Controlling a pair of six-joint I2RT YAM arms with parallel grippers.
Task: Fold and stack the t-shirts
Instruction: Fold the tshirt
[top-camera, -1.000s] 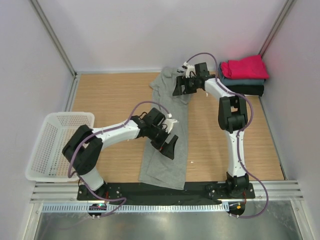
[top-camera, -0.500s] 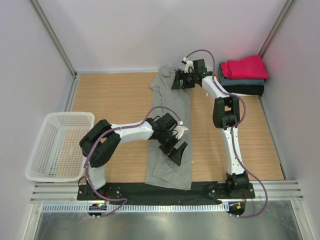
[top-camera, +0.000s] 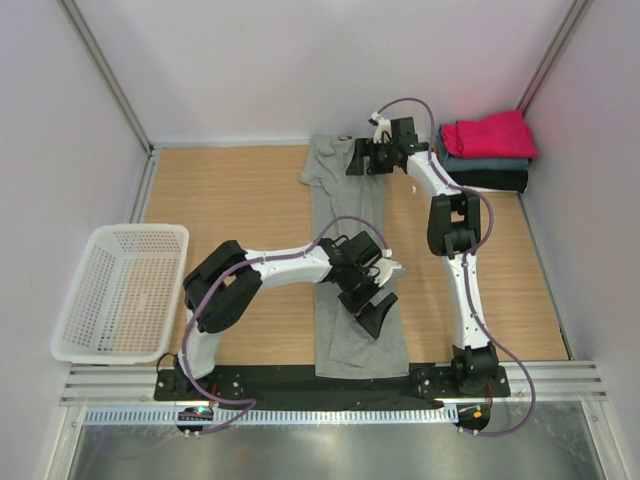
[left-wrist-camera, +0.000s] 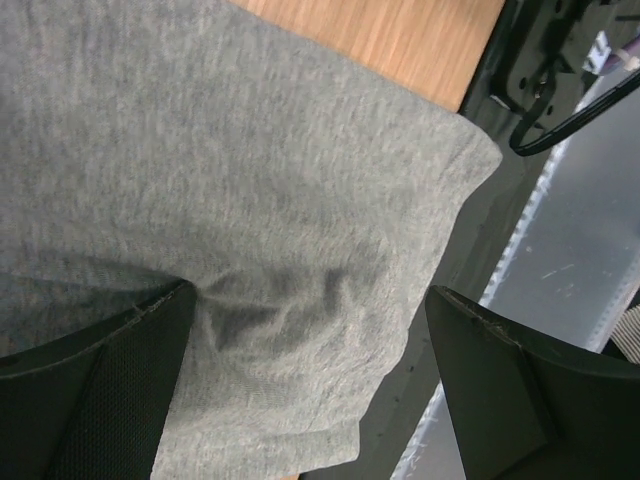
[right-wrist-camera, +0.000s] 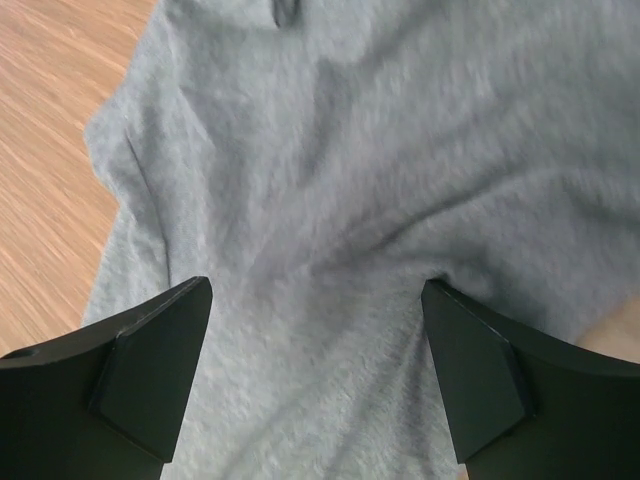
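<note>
Overhead view: a heather-grey tee (top-camera: 345, 215) lies as a long, narrow strip down the middle of a wood-grain tabletop (top-camera: 230, 200). Collar end is far, and the hem end just overlaps the black base rail (top-camera: 290, 380) at the near edge. Fabric is a soft, flecked knit w/ shallow creases. There is a small dark mark at the collar, too blurred to read.

L tool (top-camera: 372, 310) sits over the tee's hem end, jaws spread wide, nothing pinched. Its wrist view shows black, fine-textured fingers (left-wrist-camera: 100, 380) on either side of a pucker in the cloth, w/ the rounded hem corner beyond.

R tool (top-camera: 362, 160) is at the tee's collar end, jaws also wide apart and clamped on nothing. Matte black wedge-shaped fingers (right-wrist-camera: 150, 360) flank creases in the grey knit.

Right of the grey tee's collar end is a folded stack: magenta-red tee (top-camera: 490, 133) on top, slate-blue tee (top-camera: 480, 161) under it, black tee (top-camera: 495, 180) at the bottom. Left of the hem end stands a white plastic mesh basket (top-camera: 120, 290), rectangular w/ perforated walls.
</note>
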